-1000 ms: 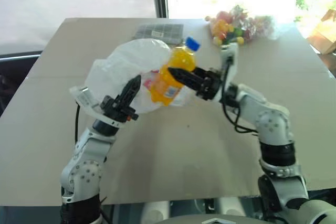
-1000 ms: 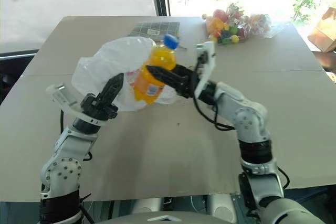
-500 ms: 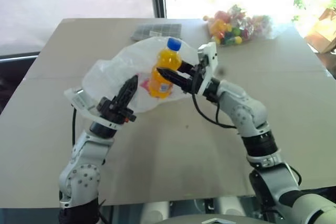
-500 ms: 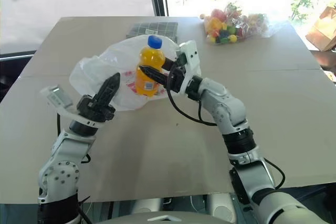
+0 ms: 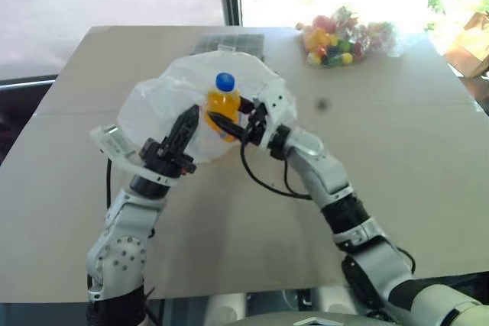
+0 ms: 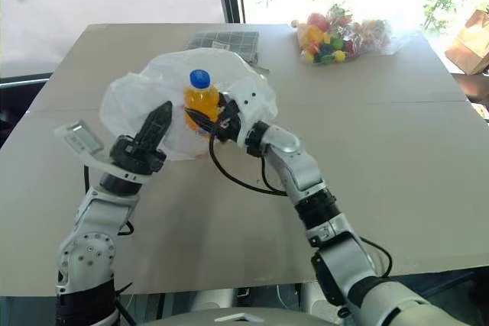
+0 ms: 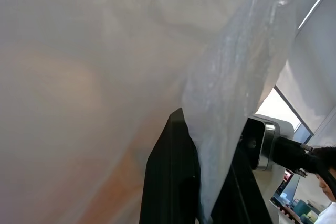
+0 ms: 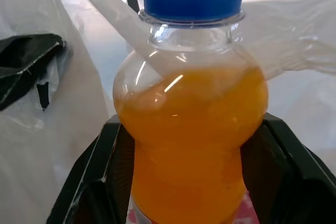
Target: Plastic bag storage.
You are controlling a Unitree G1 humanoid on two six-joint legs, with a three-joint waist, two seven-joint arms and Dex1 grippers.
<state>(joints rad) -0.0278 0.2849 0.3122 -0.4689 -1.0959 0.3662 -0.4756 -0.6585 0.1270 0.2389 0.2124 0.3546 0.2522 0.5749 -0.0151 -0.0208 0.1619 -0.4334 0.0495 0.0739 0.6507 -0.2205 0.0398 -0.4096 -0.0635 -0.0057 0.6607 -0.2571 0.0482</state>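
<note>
**Operator:** One plastic bag [image 5: 164, 104] is what I'm working with, held up off the worktop [image 5: 428, 150] on the left side of the scene, its mouth billowed open toward the middle. My left claw [image 5: 183, 124] is clenched on a fold of the film and hasn't shifted over the last second; in the left wrist view the thin white plastic runs down between its black fingers [image 7: 170, 182].

**Supervisor:** And the bottle?

**Operator:** That's the change. My right claw [image 5: 229, 122] is grasping the orange drink bottle [image 5: 222, 104] around its belly, blue cap up. A second ago the bottle was tilted and sat to the right of the bag's opening; now it's upright and has come left and down, so it sits against the bag's mouth, with plastic showing behind and on both sides of it in the right wrist view.

**Supervisor:** Is it inside yet?

**Operator:** I can't tell whether the base has passed the rim. My judgement is that it's at the threshold, and loading is well under way. The next move is letting go so it drops into the bag, and a fold could snag the bottle.

**Supervisor:** Anything else on the worktop?

**Operator:** A clear bag of coloured sweets [image 5: 344, 36] at the far right, well apart, and a dark flat tray [image 5: 229, 40] just beyond the bag.
</note>
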